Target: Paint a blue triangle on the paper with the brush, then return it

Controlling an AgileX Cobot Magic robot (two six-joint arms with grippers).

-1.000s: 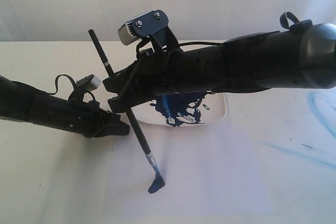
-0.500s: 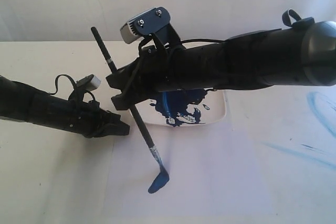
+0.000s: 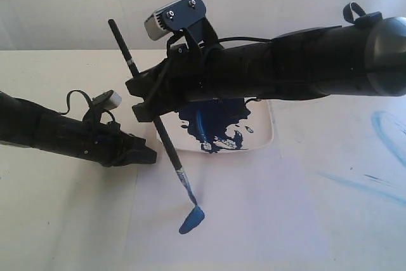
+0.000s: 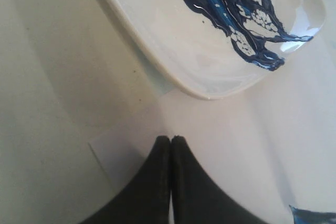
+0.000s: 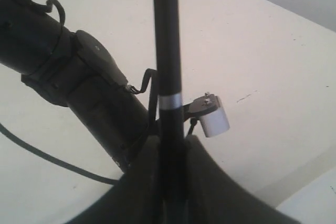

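Observation:
My right gripper (image 3: 147, 107) reaches across from the right and is shut on the black handle of the brush (image 3: 166, 150). The brush slants down, and its blue tip touches the paper (image 3: 273, 214) at a small dark-blue blob (image 3: 190, 221). No blue triangle is in view. In the right wrist view the handle (image 5: 168, 51), with its silver band, runs up from between the jaws of the right gripper (image 5: 171, 148). My left gripper (image 3: 150, 155) is shut and empty, and it rests at the paper's left edge. The left wrist view shows the left gripper (image 4: 170, 140) low over a paper (image 4: 220, 129) corner.
A square white plate (image 3: 269, 132) with a navy paint splash sits on the paper behind the brush; its rim (image 4: 173, 77) lies close ahead of the left gripper. Faint light-blue streaks (image 3: 384, 128) mark the right side. The left arm (image 5: 79, 82) lies beside the brush handle.
The brush tip has dragged slightly right and away from the front edge, stretching the blue blob. The handle leans about the same. The left arm has stayed still.

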